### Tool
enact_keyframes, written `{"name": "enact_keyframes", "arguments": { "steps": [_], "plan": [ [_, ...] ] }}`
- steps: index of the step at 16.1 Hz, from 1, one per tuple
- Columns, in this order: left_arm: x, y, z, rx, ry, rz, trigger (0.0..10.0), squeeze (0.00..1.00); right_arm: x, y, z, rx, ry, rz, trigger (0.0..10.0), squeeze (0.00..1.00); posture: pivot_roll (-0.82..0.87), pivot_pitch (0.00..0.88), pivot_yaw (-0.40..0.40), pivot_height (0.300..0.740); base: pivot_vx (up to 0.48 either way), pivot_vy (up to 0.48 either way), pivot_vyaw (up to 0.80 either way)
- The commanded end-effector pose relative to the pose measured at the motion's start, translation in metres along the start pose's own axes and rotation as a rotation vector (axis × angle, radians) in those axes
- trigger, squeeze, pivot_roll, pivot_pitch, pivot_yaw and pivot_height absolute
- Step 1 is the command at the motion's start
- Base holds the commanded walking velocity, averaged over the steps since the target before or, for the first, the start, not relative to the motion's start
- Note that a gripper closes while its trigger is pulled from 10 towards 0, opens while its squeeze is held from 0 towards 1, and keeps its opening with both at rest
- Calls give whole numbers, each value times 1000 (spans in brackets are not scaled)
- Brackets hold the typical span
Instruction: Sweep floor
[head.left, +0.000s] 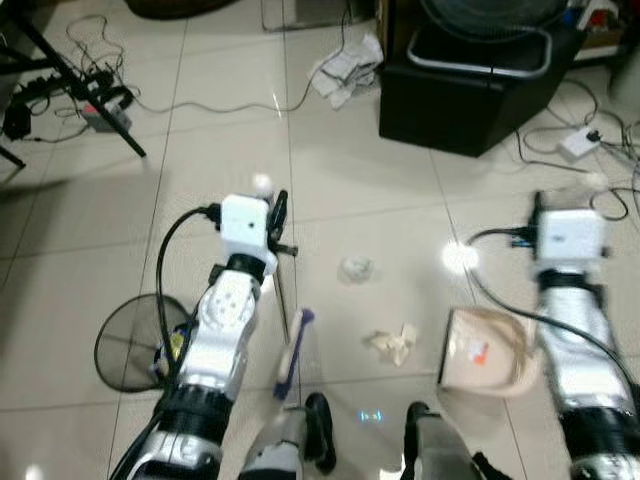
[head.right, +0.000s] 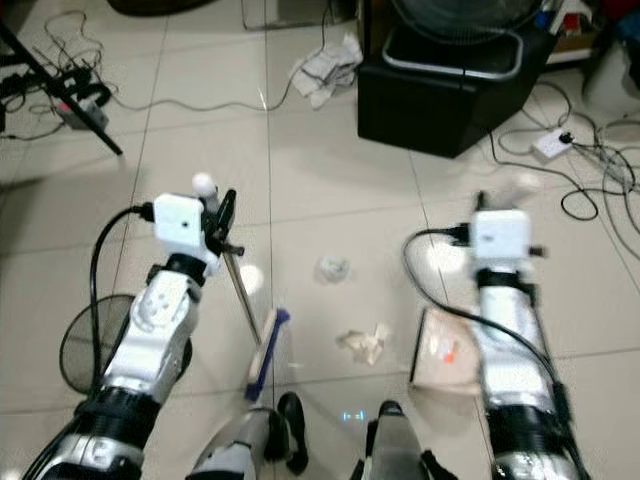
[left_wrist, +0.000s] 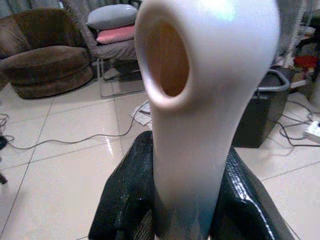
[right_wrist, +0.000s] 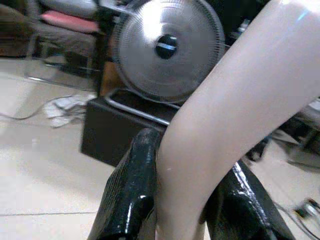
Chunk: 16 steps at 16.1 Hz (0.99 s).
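My left gripper is shut on the white handle top of a broom. Its thin stick runs down to a blue and white brush head on the floor tiles. My right gripper is shut on the beige handle of a dustpan. The dustpan's tray rests on the floor by my right arm. A crumpled paper ball and a crumpled paper scrap lie on the tiles between the brush and the dustpan.
A black bin with a fan on it stands at the back right. A white cloth lies beside it. Cables and a power strip trail across the back left. A round wire basket stands by my left arm.
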<state>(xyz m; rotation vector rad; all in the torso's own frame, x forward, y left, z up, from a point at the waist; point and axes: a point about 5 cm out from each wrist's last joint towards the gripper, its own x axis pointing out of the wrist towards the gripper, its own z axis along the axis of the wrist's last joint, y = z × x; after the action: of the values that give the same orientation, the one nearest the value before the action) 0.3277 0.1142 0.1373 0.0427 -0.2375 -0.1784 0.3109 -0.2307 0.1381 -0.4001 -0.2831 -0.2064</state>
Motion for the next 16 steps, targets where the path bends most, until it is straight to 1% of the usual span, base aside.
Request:
{"name": "enact_keyframes", "arguments": {
  "steps": [1,2,3,6,8,9,10,11,14,16],
  "plan": [
    [-4,2,-11,-10,36,33,10000,0,-1,17,4,-18,-51,56,10000,0,76,326,163,740,0,0,0],
    [-3,0,-13,-35,46,46,10000,0,-3,34,6,-27,-84,112,10000,0,76,326,163,740,0,0,0],
    [-1,-3,-15,-71,55,50,10000,0,-8,56,9,-7,-110,170,10000,0,86,311,173,740,0,0,0],
    [1,-7,-20,-158,72,81,10000,0,-19,88,16,58,-141,228,10000,0,85,300,164,740,0,0,0],
    [3,-7,-25,-213,93,107,10000,0,-22,100,20,119,-147,225,10000,0,79,295,158,740,0,0,0],
    [3,-8,-26,-221,96,109,10000,0,-22,102,21,129,-149,223,10000,0,78,293,156,740,0,0,0],
    [4,-8,-27,-259,99,125,10000,0,-21,106,26,185,-155,197,10000,0,72,283,147,740,0,0,0],
    [6,-7,-26,-289,92,142,10000,0,-20,109,31,214,-166,191,10000,0,69,277,142,740,0,0,0],
    [12,-7,-22,-327,72,158,10000,0,-19,112,32,229,-174,197,10000,0,63,261,126,740,0,0,0],
    [17,-10,-19,-359,55,142,10000,0,-19,115,32,235,-175,210,10000,0,56,244,115,740,0,0,0]
  ]
}}
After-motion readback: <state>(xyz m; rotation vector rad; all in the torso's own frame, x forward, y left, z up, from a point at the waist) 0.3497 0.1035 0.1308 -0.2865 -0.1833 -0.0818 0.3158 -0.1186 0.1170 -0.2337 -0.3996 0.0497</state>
